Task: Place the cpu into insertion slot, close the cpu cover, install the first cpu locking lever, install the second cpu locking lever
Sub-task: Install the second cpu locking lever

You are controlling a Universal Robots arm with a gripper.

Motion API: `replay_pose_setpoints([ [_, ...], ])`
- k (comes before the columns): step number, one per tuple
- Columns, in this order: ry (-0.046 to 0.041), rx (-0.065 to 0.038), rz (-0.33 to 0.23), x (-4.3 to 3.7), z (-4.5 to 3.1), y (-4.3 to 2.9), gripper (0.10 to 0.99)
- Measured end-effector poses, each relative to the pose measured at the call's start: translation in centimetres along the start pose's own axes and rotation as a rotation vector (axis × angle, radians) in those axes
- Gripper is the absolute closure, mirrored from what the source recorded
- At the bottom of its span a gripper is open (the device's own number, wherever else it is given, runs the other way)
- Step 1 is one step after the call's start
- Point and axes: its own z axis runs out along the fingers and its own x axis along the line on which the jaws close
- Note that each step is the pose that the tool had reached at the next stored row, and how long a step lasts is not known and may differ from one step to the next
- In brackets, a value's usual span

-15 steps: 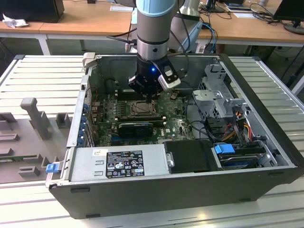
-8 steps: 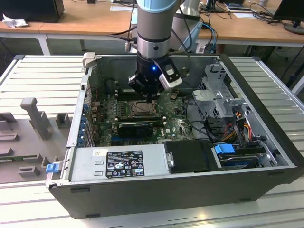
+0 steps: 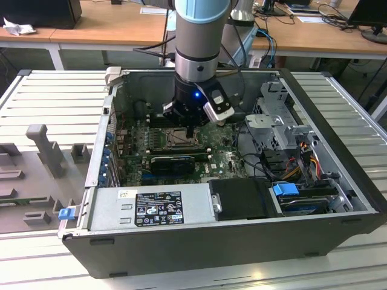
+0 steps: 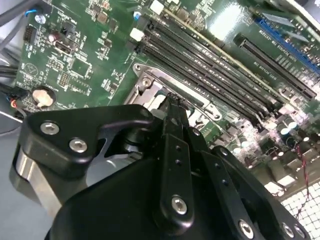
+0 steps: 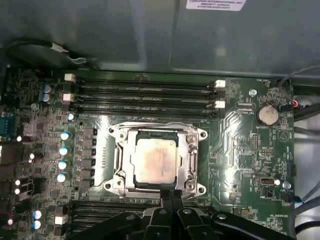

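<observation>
- An open desktop computer case lies on its side on a slatted grey worktop, so its green motherboard faces up and can be reached from above.
- One robot arm reaches straight down into the case, and its black gripper hangs right over the insertion slot near the middle of the board.
- In the first wrist view, the cpu, a square chip with a silvery top, sits flat inside the insertion slot. It looks seated, so the placing step appears done.
- The cpu cover, a silver metal frame with a square window, lies flat around the chip, with the chip's top showing through the window. It seems to be closed already.
- The fingers are pressed together with no gap between them and carry nothing. Their joined tip comes down at the edge of the socket bracket, right beside one set of long black memory slots. That placement suits pushing on a small part at the bracket's rim, probably a locking lever, though no lever can be made out clearly.
- In the second wrist view, the narrow fingertip meets the bracket's long edge, between its corners.
- Whether either lever is latched cannot be told.
</observation>
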Motion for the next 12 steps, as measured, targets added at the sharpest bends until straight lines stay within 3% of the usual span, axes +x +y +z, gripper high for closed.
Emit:
replay_pose_setpoints([
  [4,0.0000,-0.014,-0.006,0.59,0.05,-1.19,0.980],
  [12,0.0003,-0.026,-0.014,2.68,0.08,-1.68,0.980],
])
